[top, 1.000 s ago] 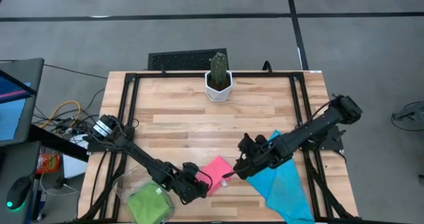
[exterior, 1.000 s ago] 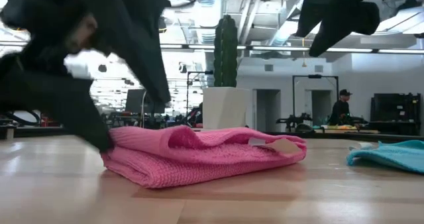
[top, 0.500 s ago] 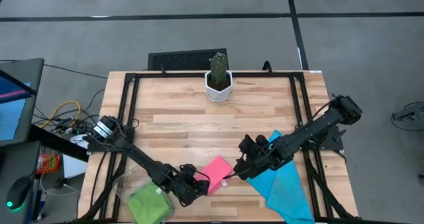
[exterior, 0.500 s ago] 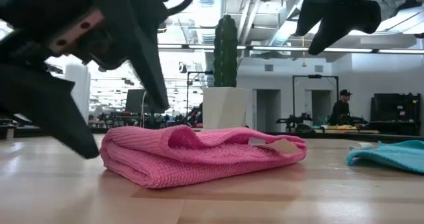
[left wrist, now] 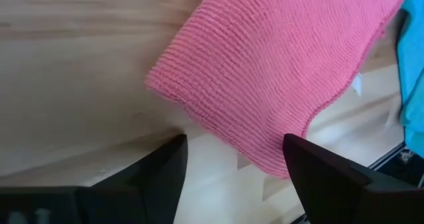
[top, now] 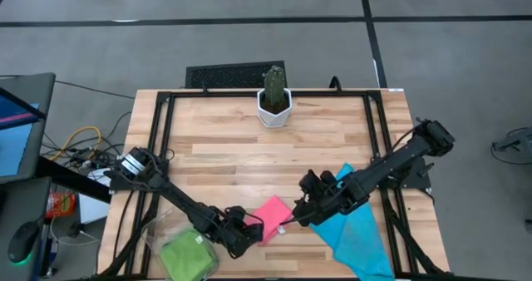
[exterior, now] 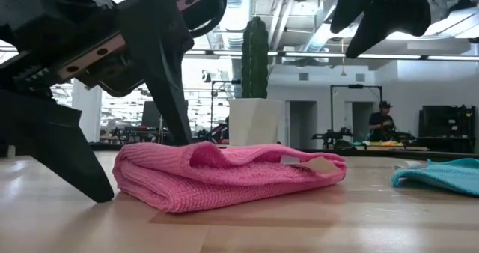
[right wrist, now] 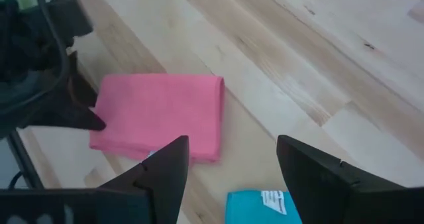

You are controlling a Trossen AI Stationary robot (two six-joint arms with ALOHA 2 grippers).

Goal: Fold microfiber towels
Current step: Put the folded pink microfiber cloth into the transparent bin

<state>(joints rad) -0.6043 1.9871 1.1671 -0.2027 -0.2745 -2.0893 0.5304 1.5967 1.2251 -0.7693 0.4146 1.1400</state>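
A: Left gripper [top: 252,229] first?
B: Fingers spread apart, holding nothing. It sits low at the near edge of the table [top: 216,160], just left of the pink towel [top: 273,214]. In the low view one finger [exterior: 56,144] stands on the wood just beside the towel's left fold, the other finger is behind it. I can't tell if either one touches the cloth.

A: Right gripper [top: 301,216]?
B: Also spread wide and empty. It hangs above the table, just right of the pink towel, clear of it. Its wrist view looks down on the towel, mostly left of the gap between both fingers.

A: Pink towel state?
B: Folded into a compact rectangle, lying flat on the wood, near centre. A small white tag [exterior: 318,163] sticks out on its right end.

A: Other towels?
B: Blue towel [top: 362,231] lies spread out, unfolded, right of the pink one, partly under the right arm, reaching the near-right edge. Green towel [top: 187,254] is at the near-left corner, inside the clear plastic bin [top: 155,228], under the left arm.

A: Anything else?
B: Cactus in a white pot [top: 273,105] at the far edge, centre, well apart from the towels. A person [exterior: 383,124] stands far back in the room.
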